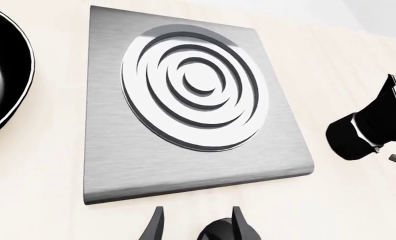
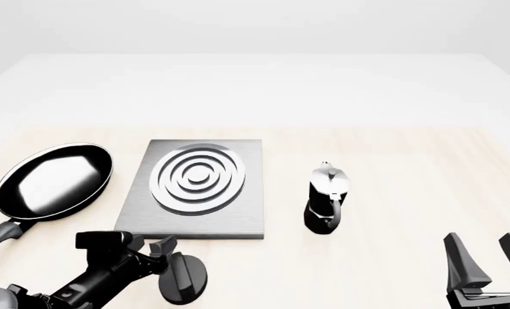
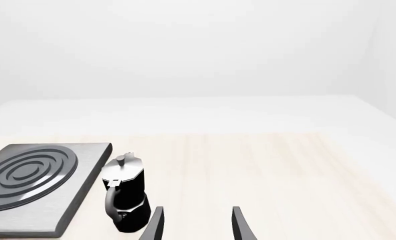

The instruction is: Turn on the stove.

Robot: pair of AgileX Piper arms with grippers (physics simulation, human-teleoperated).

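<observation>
The frying pan (image 2: 56, 181) is lying on the bench (image 2: 393, 161) at the far left, just beside the stove plate (image 2: 196, 222) but apart from it, its handle running toward the near left corner. The stove plate is sitting flat on the bench, concentric silver burner rings (image 2: 198, 178) showing in its middle with nothing resting on them. Just in front of the plate's near edge, the black knob (image 2: 185, 278) is sitting on the bench, close to the middle of that edge. The left pincer (image 2: 159, 257) is reaching in at the knob. In the left wrist view the left pincer (image 1: 196, 223) is showing two dark fingertips (image 1: 156, 222) spread apart, with the knob (image 1: 218, 232) lying against the inner side of one finger and a clear gap to the other, so it is standing released rather than clamping the knob.

Right of the stove plate, the moka pot (image 2: 327, 199) is standing upright on the bench, well apart from the plate's right edge. Farther right and nearer than the plate, the right pincer (image 2: 487, 254) is hovering with its two fingers parted and nothing between them; the right wrist view shows the same wide gap at the right pincer (image 3: 196, 222), with the moka pot (image 3: 123, 192) and the stove plate (image 3: 84, 190) beyond it.
</observation>
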